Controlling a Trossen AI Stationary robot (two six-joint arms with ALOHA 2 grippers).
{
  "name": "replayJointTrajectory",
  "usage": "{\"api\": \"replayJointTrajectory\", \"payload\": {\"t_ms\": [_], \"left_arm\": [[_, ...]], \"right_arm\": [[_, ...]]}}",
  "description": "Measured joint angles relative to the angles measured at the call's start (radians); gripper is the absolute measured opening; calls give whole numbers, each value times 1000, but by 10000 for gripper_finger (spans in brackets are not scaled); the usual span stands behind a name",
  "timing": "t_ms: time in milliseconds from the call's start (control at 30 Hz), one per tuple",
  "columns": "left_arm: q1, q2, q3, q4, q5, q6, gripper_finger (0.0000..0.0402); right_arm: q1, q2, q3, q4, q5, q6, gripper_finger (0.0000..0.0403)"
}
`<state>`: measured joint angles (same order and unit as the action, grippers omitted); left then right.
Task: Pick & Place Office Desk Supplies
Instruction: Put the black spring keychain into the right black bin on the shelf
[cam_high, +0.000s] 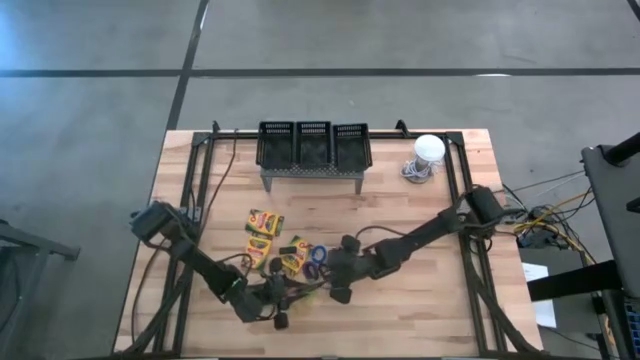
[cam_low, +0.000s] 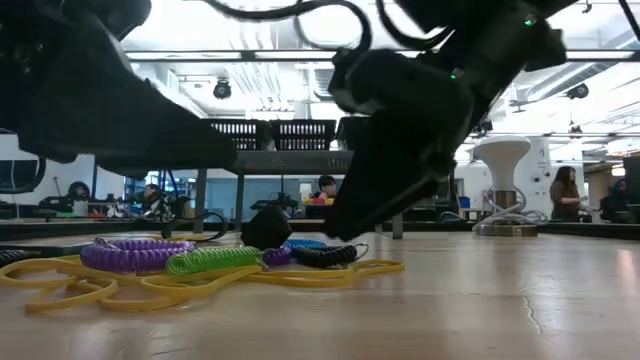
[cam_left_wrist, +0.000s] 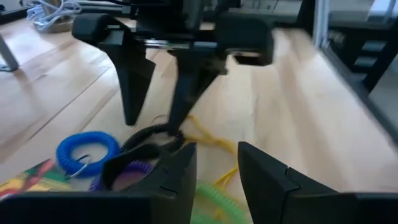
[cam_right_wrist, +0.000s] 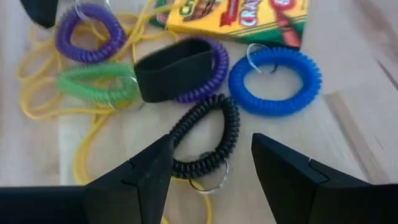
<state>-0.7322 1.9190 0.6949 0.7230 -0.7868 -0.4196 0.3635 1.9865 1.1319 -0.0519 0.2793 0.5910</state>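
Several coil bands lie in a heap near the table's near edge. They are a black band, a blue one, a green one, two purple ones and a loose yellow one. Crayon boxes lie flat beside them. My right gripper is open and points down, its fingers on either side of the black band. My left gripper is open and low over the heap, coming from the left. Three black mesh baskets sit on the grey stand. My right gripper straddles the black band from above. One fingertip stands right at its coil, and I cannot tell whether it touches. My left gripper has both fingers above the heap. The second purple band lies by a separate black object; whether they touch I cannot tell.
The white dome stands at the far right beside the stand. The two grippers face each other closely over the heap. Bare wood lies to the right of the bands. People and desks show in the room beyond the table.
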Motion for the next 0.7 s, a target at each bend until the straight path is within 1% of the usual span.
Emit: {"api": "replayJointTrajectory", "payload": {"t_ms": [33, 200, 300, 367, 433, 567, 600, 700], "left_arm": [[0, -3, 0, -23, 0, 0, 122], [0, -3, 0, -100, -6, -34, 122], [0, -4, -1, -107, -7, -45, 122], [1, -4, -1, -110, -7, -46, 122], [1, -4, -1, -112, -7, -46, 122], [1, -4, -1, -119, -9, -45, 122], [1, -4, -2, -121, -10, -45, 122], [1, -4, -1, -125, -11, -46, 122]], "right_arm": [[0, 16, 24, -8, -11, -14, 206], [-2, 79, 130, -170, -7, -22, 176], [-1, 103, 178, -237, 0, -57, 144], [5, 108, 199, -266, 6, -76, 115], [14, 104, 211, -301, 39, -95, 83], [48, 64, 219, -364, 148, -123, 24], [55, 48, 219, -371, 170, -126, 18], [78, -16, 211, -411, 211, -132, 16]]}}
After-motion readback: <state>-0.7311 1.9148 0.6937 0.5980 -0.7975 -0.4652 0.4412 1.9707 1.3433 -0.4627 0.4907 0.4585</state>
